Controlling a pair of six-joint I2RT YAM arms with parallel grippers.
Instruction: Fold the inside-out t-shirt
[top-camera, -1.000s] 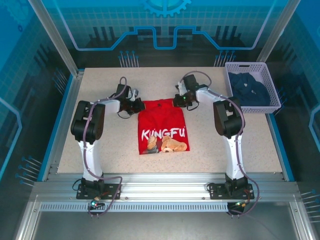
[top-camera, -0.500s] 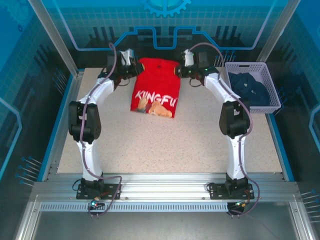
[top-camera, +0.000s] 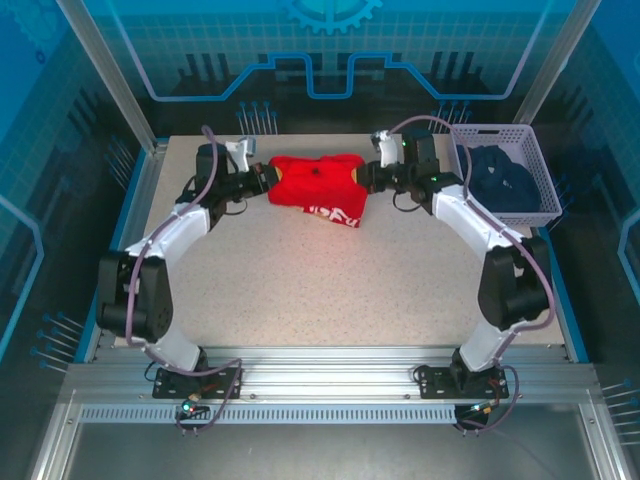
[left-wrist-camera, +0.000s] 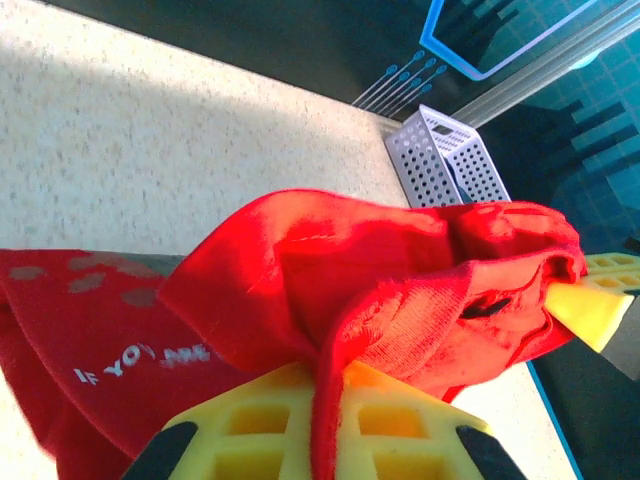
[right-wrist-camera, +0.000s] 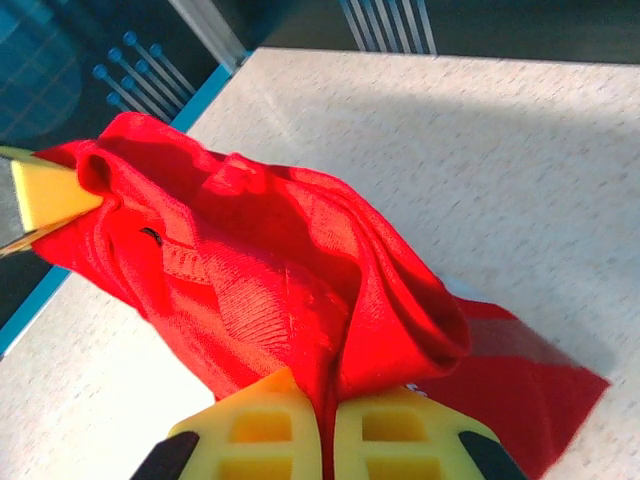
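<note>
At the far left, left gripper (top-camera: 262, 180): closed on the left end of the shirt. Its arm reaches out across the table's left side.
Left fingers (left-wrist-camera: 280, 395): yellow, pressed together, with a ridge of red cloth squeezed between them in the left wrist view.
Table (top-camera: 350, 290): speckled beige. Both arms stretch toward its far edge.
Shirt (top-camera: 312, 180): red, bunched into a short band stretched between the two grippers. It is over the far middle of the table, with plain red facing up.
Flap: a lower layer of the shirt spreads from under the bunched part toward the near side and hangs down from the raised grippers.
Lettering (top-camera: 335, 212): white, on that flap at the shirt's near right edge. It is only partly in view from above.
Right gripper (top-camera: 362, 178): closed on the right end of the shirt, facing the left gripper across it.
Right fingers (right-wrist-camera: 295, 400): yellow, clamped side by side on a fold of red cloth.
Basket (top-camera: 480, 130): white and perforated, at the far right corner of the table, just right of the right arm and apart from the shirt.
Navy garment (top-camera: 500, 180): crumpled inside the basket.
</note>
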